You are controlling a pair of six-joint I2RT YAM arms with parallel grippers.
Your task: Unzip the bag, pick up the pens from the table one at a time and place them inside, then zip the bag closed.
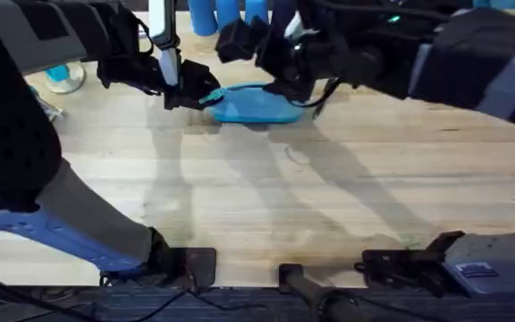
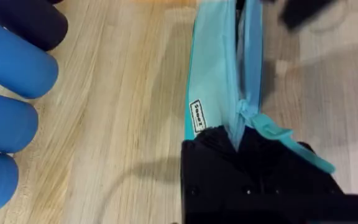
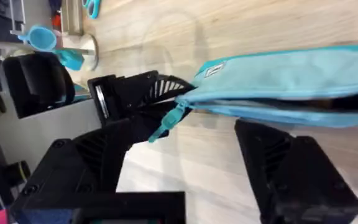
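Two-arm zipper stage at the far side of the table. The bag, a light-blue pouch, lies flat between the two grippers.

Left gripper: its black fingers are pressed together on the end of the bag nearest it. In the left wrist view the fabric gathers into a fold right at the fingertips, and the small pull tab trails out just beside them. Whether the pinch takes the pull itself or only the cloth end cannot be told.

Right gripper: it stands over the opposite end of the bag. In the right wrist view one finger lies on the wood just beside the long edge of the bag; the jaws are spread wide open.

Blue cylinders stand on the wood well to one side of the left gripper, apart from the bag.

Step in hand, as a judgement: a zipper stage, with the slider at the left gripper's end and the teeth beyond it seemingly parted.

Next move, as a judgement: one gripper must anchor the pouch while the other draws the pull straight along the zipper line, kept low to avoid dragging the soft fabric.
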